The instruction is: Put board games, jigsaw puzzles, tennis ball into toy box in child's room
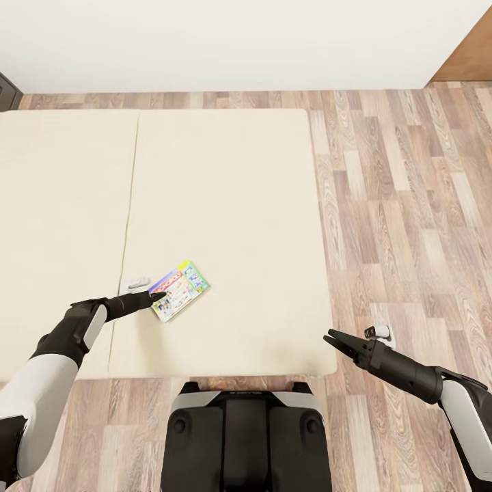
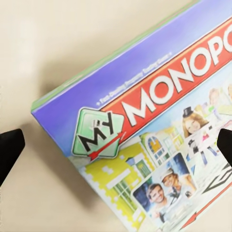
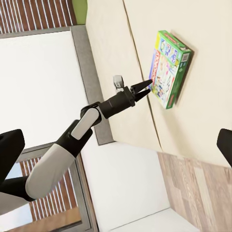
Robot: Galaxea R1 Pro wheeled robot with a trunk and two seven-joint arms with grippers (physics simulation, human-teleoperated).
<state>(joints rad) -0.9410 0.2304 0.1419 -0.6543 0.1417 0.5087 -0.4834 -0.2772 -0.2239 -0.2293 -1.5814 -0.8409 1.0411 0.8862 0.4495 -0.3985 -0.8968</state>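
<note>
One board game (image 1: 179, 290), a flat green-sided box with a red Monopoly band, lies flat on the beige bed (image 1: 225, 178) near its front edge. My left gripper (image 1: 156, 297) is at the box's near-left corner, open. In the left wrist view the game (image 2: 159, 121) lies close below the gripper (image 2: 116, 147), one dark fingertip (image 2: 9, 150) off its side and the other over its printed top. The right wrist view shows the same box (image 3: 169, 67) with the left gripper (image 3: 142, 88) at its edge. My right gripper (image 1: 336, 340) hangs open and empty by the bed's front right corner.
Wooden floor (image 1: 410, 205) runs along the bed's right side and behind it up to a white wall (image 1: 239, 41). A brown wooden panel (image 1: 475, 55) stands at the far right. A grey frame strip edges the mattress. My base (image 1: 246, 437) is against the bed's front.
</note>
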